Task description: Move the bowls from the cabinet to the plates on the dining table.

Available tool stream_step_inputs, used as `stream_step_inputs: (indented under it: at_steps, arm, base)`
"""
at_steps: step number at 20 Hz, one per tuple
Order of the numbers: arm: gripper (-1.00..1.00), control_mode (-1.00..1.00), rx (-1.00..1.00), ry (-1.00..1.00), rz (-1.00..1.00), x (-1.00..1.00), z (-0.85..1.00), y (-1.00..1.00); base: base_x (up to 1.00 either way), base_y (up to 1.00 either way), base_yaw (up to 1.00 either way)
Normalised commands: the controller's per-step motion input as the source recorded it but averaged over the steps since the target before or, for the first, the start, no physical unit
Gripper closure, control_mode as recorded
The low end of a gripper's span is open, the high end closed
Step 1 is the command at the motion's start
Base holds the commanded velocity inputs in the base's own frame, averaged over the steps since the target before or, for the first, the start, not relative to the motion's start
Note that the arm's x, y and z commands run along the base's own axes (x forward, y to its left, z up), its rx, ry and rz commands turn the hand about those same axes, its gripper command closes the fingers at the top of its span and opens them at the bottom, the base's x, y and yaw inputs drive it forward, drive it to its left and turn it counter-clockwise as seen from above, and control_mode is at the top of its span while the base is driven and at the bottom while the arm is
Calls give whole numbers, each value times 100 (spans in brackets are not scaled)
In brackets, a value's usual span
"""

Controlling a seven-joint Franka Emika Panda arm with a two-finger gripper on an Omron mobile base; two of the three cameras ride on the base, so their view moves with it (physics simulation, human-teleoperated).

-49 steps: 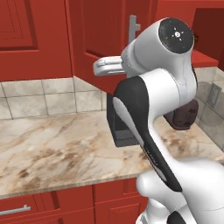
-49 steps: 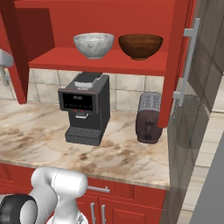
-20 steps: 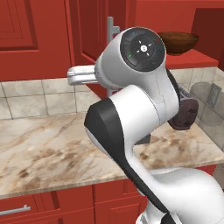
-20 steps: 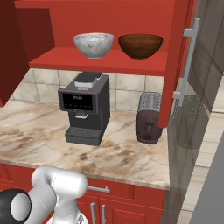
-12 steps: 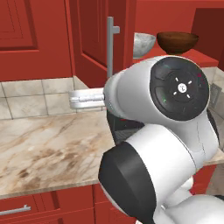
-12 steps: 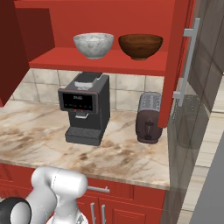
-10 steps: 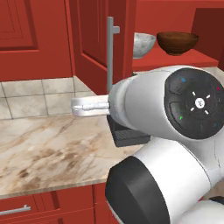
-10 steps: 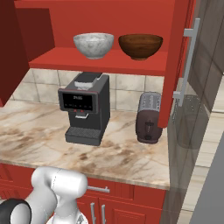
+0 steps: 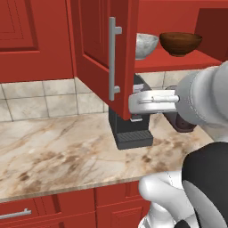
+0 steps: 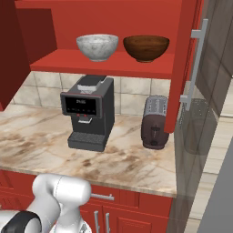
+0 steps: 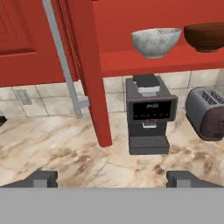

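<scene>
Bowls, marbled [image 10: 97,47] and brown [image 10: 146,48], upright side by side on cabinet shelf [image 10: 104,64]; end effector [image 11: 111,178] wide, empty.

Two bowls stood there: one marbled bowl [image 10: 97,47] and one brown bowl [image 10: 146,48]. There was one coffee machine [image 10: 88,119] and one toaster [image 10: 154,121].

The scene is viewed by the left base camera from behind the arm's left, looking forward and down past an open cabinet [image 9: 95,49] door, and by the right base camera from the other side, facing the shelf [image 10: 109,63] more squarely. The hand camera is aimed down at the counter below the same shelf, from nearer and lower. The coffee machine [image 10: 88,118], both bowls and the marble table [image 11: 65,157] are shared by all three views.
</scene>
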Motion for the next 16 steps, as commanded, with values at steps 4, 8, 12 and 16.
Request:
stream_step_inputs:
  at_steps: [4, 8, 12, 16]
  arm:
    - [-100, -100, 1, 9, -1, 5, 0, -100]
    - [-100, -100, 0, 13, -1, 26, 0, -100]
    - [-100, -100, 0, 14, 0, 42, 0, -85]
    - [-100, -100, 0, 12, 0, 91, -4, -40]
  base:
    - [0, 0, 0]
    - [0, 0, 0]
    - [0, 0, 0]
    - [0, 0, 0]
